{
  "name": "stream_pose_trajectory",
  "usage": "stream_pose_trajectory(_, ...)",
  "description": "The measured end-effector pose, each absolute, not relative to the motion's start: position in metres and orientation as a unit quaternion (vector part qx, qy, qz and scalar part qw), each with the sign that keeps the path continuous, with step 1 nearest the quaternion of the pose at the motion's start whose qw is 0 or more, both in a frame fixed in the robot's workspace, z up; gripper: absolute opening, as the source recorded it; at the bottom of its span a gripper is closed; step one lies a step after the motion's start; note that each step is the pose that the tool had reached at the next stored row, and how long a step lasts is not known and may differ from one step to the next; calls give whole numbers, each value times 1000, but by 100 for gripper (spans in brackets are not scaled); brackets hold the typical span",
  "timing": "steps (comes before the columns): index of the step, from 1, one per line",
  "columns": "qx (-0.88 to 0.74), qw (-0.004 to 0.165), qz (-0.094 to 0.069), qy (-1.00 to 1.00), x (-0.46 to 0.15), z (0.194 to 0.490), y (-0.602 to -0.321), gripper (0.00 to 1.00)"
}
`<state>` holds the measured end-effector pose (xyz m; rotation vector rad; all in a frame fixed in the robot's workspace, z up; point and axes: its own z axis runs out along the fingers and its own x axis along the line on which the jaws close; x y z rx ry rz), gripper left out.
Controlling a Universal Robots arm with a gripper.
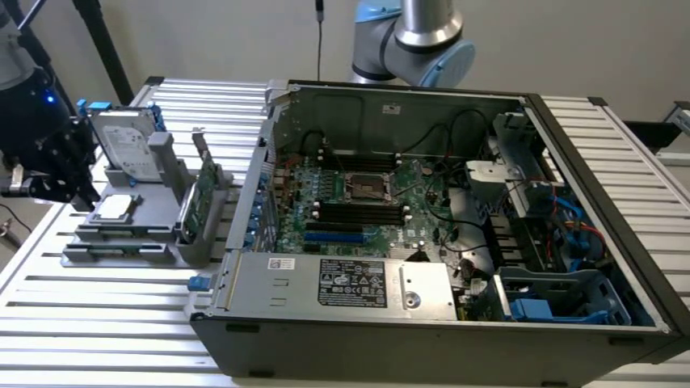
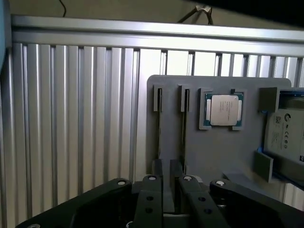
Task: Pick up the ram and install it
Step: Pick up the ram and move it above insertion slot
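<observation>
the gripper (image 2: 171,185) is seen with its jaws slightly parted and nothing held, poised at the near end of the grey holder (image 2: 223,152). the ram (image 2: 184,124) is stood on edge in a narrow slot there, its long axis running straight away from the gripper. in the exterior view it is placed at about 5 o'clock of the gripper. a cpu (image 2: 224,110) is seated just beside, bare worktop (image 2: 71,118) is left on the other flank, and the open computer case (image 1: 431,307) is set at 3 o'clock, well apart.

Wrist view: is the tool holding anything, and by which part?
Nothing, it seems: the tool is open, with only the grey holder showing through its gap.
</observation>
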<state>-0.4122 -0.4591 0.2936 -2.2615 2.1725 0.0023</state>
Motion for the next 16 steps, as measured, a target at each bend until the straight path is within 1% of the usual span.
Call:
stream_pose_trajectory(1,-721,3,1,693,-412,293,-459,30)
stream_pose_trajectory(3,-722,3,3,692,-412,292,-459,30)
stream_pose_trajectory(4,-723,3,3,691,-412,291,-459,36)
stream_pose_trajectory(16,-727,2,7,686,-415,277,-458,36)
